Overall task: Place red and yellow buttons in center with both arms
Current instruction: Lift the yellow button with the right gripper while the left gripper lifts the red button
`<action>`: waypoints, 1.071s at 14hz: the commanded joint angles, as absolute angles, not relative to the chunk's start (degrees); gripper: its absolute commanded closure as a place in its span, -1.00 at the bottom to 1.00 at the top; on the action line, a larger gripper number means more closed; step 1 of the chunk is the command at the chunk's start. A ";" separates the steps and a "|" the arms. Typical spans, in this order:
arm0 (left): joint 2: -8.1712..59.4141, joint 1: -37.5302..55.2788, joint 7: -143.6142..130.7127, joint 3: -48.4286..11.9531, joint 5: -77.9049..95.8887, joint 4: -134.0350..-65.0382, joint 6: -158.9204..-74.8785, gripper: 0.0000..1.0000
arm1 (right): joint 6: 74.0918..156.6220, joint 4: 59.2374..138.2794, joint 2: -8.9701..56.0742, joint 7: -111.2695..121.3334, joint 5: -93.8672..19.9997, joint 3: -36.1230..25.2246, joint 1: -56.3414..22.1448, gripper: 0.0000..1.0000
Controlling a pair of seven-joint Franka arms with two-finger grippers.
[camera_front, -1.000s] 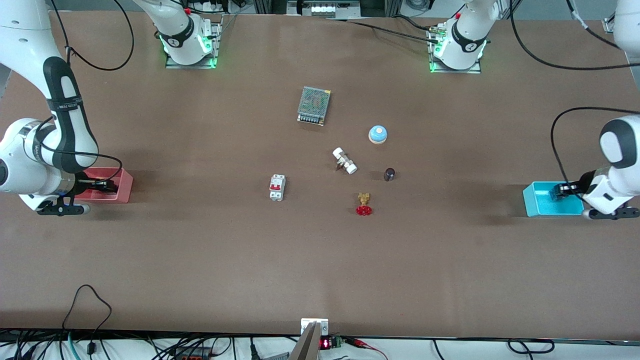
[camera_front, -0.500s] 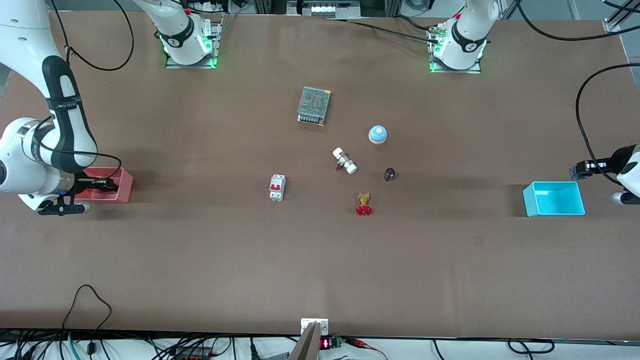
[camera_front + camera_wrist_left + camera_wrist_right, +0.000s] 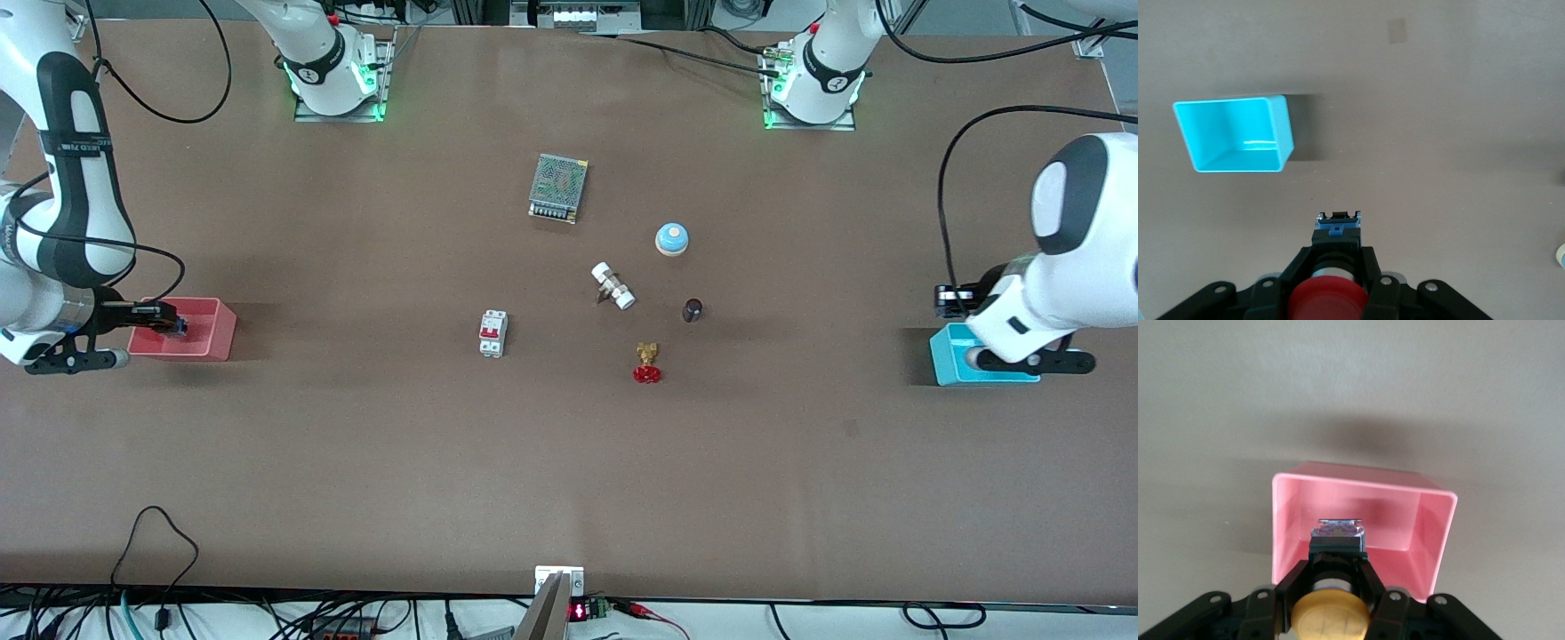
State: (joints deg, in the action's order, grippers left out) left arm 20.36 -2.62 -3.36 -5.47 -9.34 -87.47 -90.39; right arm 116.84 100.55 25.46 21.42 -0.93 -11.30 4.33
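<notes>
My left gripper (image 3: 948, 300) hangs over the centre-side rim of the blue bin (image 3: 948, 366). In the left wrist view it (image 3: 1337, 257) is shut on the red button (image 3: 1327, 301), with the blue bin (image 3: 1235, 133) empty below. My right gripper (image 3: 167, 320) hangs over the pink bin (image 3: 222, 334). In the right wrist view it (image 3: 1337, 570) is shut on the orange-yellow button (image 3: 1330, 620) above the pink bin (image 3: 1431, 527). The brown tabletop centre (image 3: 569, 427) lies between the two bins.
Around the table's middle lie a metal power supply (image 3: 558, 187), a blue-domed bell (image 3: 672, 238), a white fitting (image 3: 613, 285), a small dark cylinder (image 3: 693, 309), a white circuit breaker (image 3: 493, 333) and a brass valve with red handwheel (image 3: 647, 363).
My left gripper came up out of the blue bin, swung a little outward over the table, and returned over the bin's rim. My right gripper rose a little over the pink bin.
</notes>
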 commanded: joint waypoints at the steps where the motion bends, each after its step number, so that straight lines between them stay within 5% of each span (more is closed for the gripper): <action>1: 23.28 0.78 -7.46 -5.45 -9.84 -85.87 -89.47 0.65 | 112.25 96.00 24.35 22.41 -1.76 -10.99 2.38 0.65; 11: 34.53 9.39 -18.53 -5.54 -1.14 -92.62 -112.39 0.66 | 109.60 90.88 25.48 9.86 -1.93 -10.99 -11.50 0.73; 15: 36.03 10.37 -21.61 -5.54 -1.49 -93.25 -113.82 0.66 | 111.08 90.88 27.94 3.97 -2.02 -10.99 -17.31 0.73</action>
